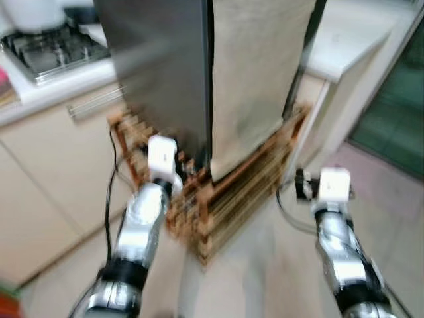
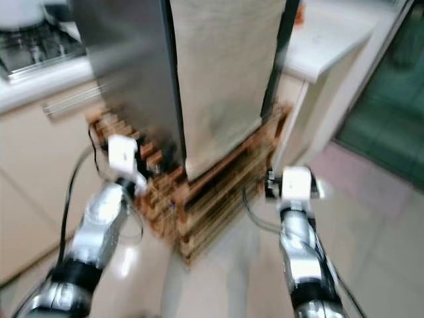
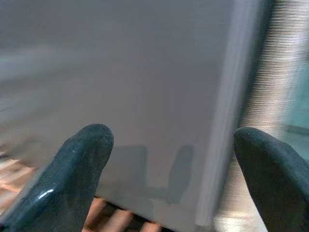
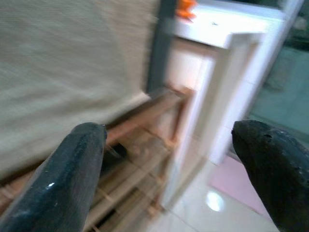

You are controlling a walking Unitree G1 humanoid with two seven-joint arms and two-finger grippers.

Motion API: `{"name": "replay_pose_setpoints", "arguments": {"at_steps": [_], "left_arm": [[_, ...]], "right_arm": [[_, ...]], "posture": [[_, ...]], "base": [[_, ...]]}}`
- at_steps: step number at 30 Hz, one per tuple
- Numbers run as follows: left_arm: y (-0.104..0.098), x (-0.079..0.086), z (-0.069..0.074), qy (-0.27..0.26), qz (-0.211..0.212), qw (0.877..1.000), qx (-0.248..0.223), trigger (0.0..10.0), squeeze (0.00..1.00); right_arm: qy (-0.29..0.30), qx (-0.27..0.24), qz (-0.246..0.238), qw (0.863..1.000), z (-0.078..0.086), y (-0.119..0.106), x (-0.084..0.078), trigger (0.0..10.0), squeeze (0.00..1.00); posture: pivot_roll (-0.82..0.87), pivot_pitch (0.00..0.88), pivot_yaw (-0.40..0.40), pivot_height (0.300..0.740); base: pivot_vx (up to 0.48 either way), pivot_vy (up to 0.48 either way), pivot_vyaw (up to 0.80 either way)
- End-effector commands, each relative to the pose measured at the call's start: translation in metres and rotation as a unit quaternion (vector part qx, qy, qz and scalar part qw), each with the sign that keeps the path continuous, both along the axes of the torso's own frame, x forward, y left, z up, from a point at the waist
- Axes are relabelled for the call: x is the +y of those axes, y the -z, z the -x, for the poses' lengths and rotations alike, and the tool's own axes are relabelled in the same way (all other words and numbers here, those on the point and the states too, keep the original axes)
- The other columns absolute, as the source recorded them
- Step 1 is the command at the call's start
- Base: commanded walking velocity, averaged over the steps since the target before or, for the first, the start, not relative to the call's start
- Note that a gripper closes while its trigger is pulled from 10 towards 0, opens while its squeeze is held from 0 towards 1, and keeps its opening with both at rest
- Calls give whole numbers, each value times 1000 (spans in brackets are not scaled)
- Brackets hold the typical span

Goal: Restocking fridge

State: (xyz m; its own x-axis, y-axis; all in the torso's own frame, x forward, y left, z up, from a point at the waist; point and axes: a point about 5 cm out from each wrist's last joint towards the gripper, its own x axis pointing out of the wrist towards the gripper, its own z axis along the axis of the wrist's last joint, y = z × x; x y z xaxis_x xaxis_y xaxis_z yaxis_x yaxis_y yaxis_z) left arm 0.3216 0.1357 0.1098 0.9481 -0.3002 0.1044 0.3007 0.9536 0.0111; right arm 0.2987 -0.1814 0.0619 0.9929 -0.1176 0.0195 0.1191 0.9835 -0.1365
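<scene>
Fridge stands on a wooden pallet, a beige cloth draped down its side. Left gripper faces the grey door, right gripper the pallet's corner, both jaws wide and empty. Blur suggests motion; the left arm risks clipping the slats.

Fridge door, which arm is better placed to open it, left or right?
Probably the left. The left gripper is open, facing the grey fridge door near its edge. The right gripper, also open, faces the wooden rack and counter to the side.
</scene>
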Motion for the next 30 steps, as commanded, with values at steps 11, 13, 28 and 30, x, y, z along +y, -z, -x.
{"name": "replay_pose_setpoints", "arguments": {"at_steps": [11,13,28,30], "left_arm": [[-6,1,-12,14,-13,999,29,10000,0],[-25,-8,-17,69,-12,997,15,10000,0],[-59,-53,-41,164,-1,986,8,10000,0],[-62,-54,-47,151,-10,988,6,10000,0]], "right_arm": [[-10,4,3,1000,3,3,3,10000,106],[-10,5,3,1000,3,3,3,10000,106],[-1,17,-1,1000,19,11,-8,10000,106],[-3,16,-4,1000,21,11,-6,10000,106]], "posture": [[-13,0,-22,740],[-16,0,-19,740],[-49,0,0,740],[-50,1,6,740]], "base": [[0,0,0],[0,0,0],[0,0,0],[0,0,0]]}}
